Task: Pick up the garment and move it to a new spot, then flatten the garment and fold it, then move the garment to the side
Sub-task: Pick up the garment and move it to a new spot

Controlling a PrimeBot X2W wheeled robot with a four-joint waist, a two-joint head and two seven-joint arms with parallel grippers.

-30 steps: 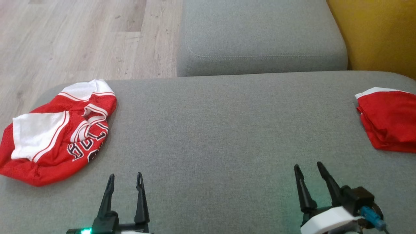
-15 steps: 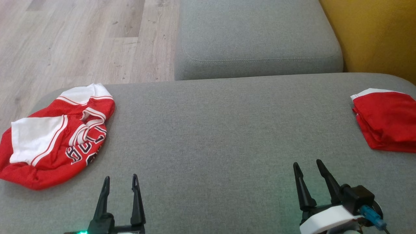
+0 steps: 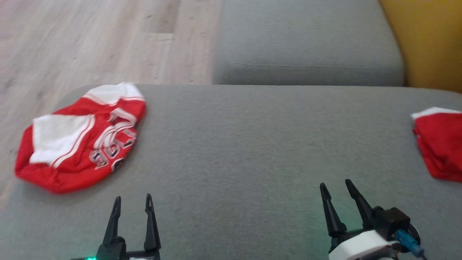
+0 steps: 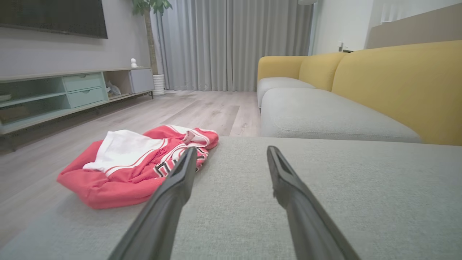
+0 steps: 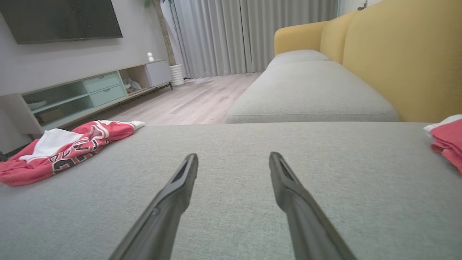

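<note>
The garment [image 3: 81, 139], a red jersey with white panels, white striping and dark lettering, lies crumpled in a loose heap at the far left end of the wide grey sofa seat [image 3: 245, 144]. Its left side sits right at the seat's rounded edge, above the pale wood floor [image 3: 90, 36]. Nothing is touching it.

At the near edge of the seat, the left claw [image 3: 132, 198] hangs low over the grey fabric with its two dark fingers [image 4: 173, 195] spread apart and nothing between them. It is to the right of the garment and nearer than it, close but clearly apart. The right claw [image 3: 335, 184] sits well across to the right, also low over the seat, its prongs likewise spread and empty, angled a little to the left.

Over at the right end of the seat is a folded red cloth [image 3: 438, 144] with a white edge showing at its far corner, well apart from the right claw. A broad stretch of bare grey fabric lies between the two red pieces.

Beyond the seat is a second grey cushion [image 3: 306, 43], backed on the right by a mustard-yellow sofa back [image 3: 429, 39]. Across the room on the left a low media unit [image 4: 72, 90] with pale green drawers runs along the wall under a dark screen [image 4: 54, 16], and grey curtains [image 4: 231, 43] hang at the far end.
</note>
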